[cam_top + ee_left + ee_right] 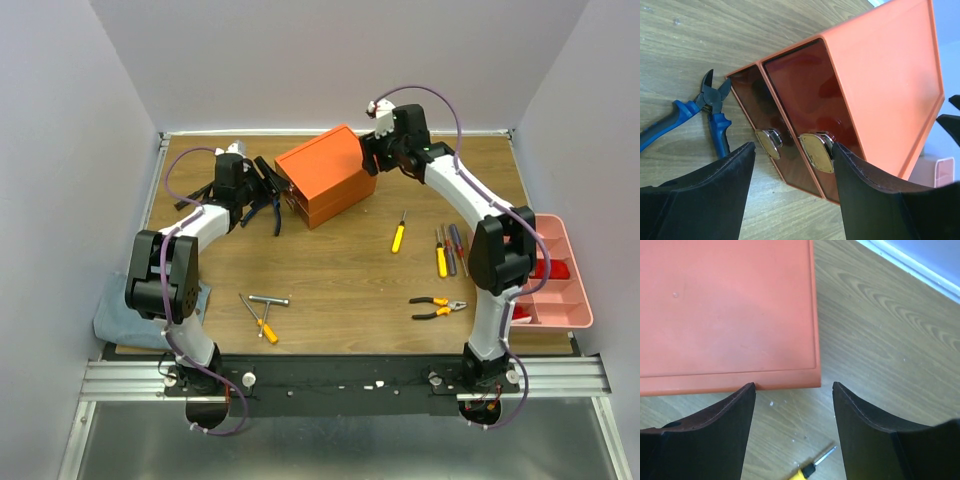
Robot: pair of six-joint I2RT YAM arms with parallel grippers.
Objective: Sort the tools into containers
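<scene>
The orange box [325, 172] stands at the back middle of the table. My left gripper [268, 187] is open at its drawer end. In the left wrist view the open gripper [792, 165] faces two dark drawer fronts, with the drawer handle [816, 152] just beside the right finger [865, 195]. The blue pliers [690, 117] lie left of the box. My right gripper [373, 155] is open at the box's other end; in the right wrist view it [794, 390] hovers off the corner of the box [725, 310], empty. The pink tray [575, 300] is at the right edge.
A yellow screwdriver [398, 236] lies mid-table, its tip showing in the right wrist view [812, 469]. Three more screwdrivers [450, 250] and the orange pliers [437, 308] lie to the right. A silver T-wrench [266, 300] and a yellow-handled tool [265, 328] lie front left. A grey-blue cloth [115, 318] hangs at the left edge.
</scene>
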